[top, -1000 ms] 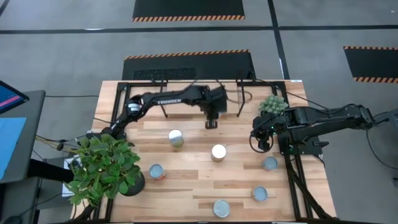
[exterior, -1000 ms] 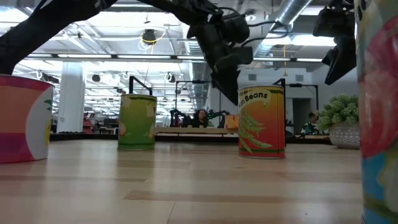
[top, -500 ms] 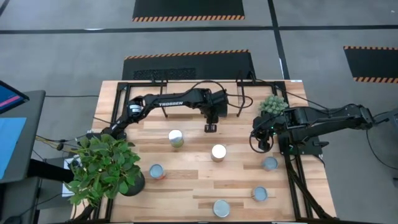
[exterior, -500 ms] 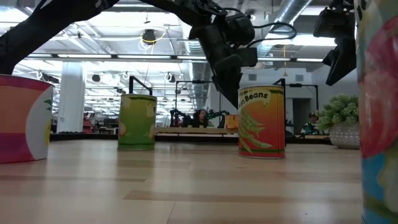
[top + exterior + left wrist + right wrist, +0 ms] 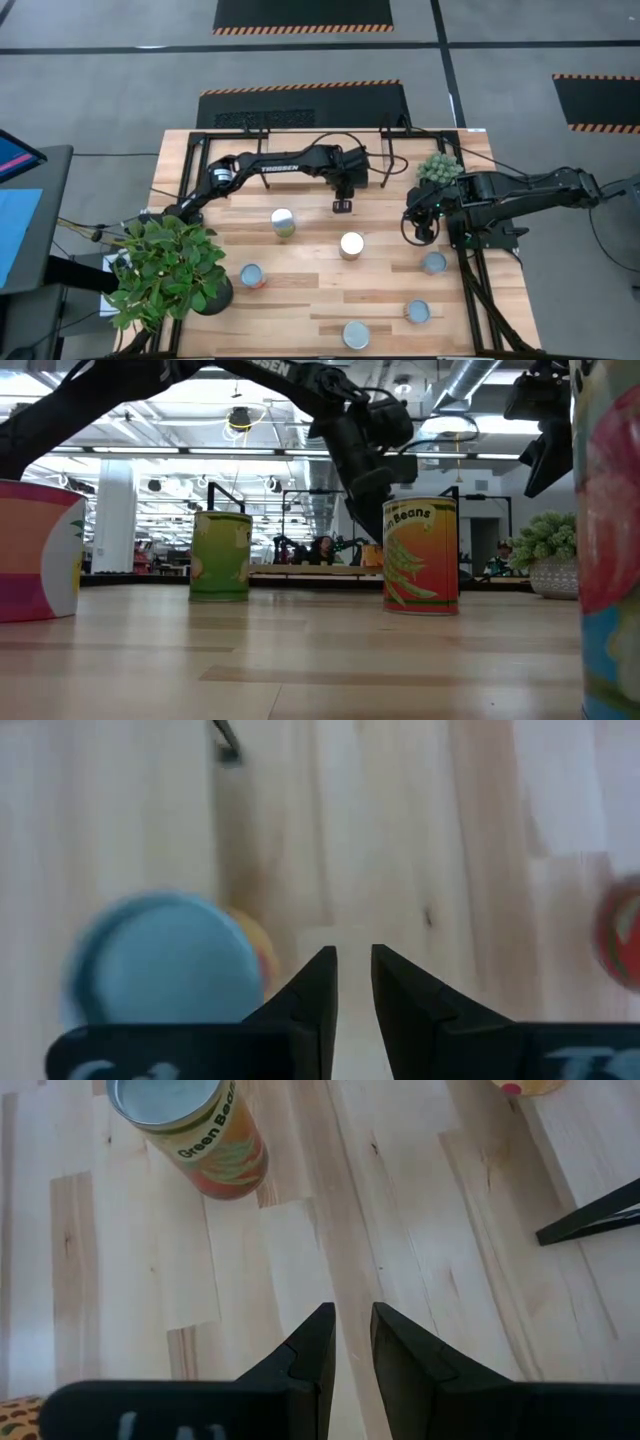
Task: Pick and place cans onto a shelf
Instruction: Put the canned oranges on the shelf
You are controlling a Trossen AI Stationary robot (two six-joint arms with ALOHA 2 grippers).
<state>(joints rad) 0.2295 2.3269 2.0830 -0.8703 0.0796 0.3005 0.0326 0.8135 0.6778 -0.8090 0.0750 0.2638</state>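
High view is showing you the left gripper (image 5: 342, 205) hanging over the back-centre of the table (image 5: 300, 300), fingers a narrow slot apart and holding nothing. The right gripper (image 5: 420, 229) is waiting near the table's right edge, just beside a small potted plant (image 5: 438, 167), its fingers likewise slightly parted and empty.

You are getting six cans from above: a green one (image 5: 283, 222) to the left of the left gripper, a white-topped one (image 5: 351, 244) at centre, and four more (image 5: 251, 276) (image 5: 434, 263) (image 5: 418, 311) (image 5: 355, 334) spread toward the front. A big leafy plant (image 5: 165, 270) is sitting at the front-left corner.

Low view is giving you what the overhead cannot (side labels): a green tin (image 5: 220, 554) and an orange "Beans" tin (image 5: 421, 554), both upright. Left wrist view is showing a silvery-blue can top (image 5: 165, 960) beside the gripper's fingers (image 5: 318, 982), not between them. Right wrist view is picking out the "Green Beans" tin (image 5: 188, 1125) well ahead of its own fingers (image 5: 315, 1342).
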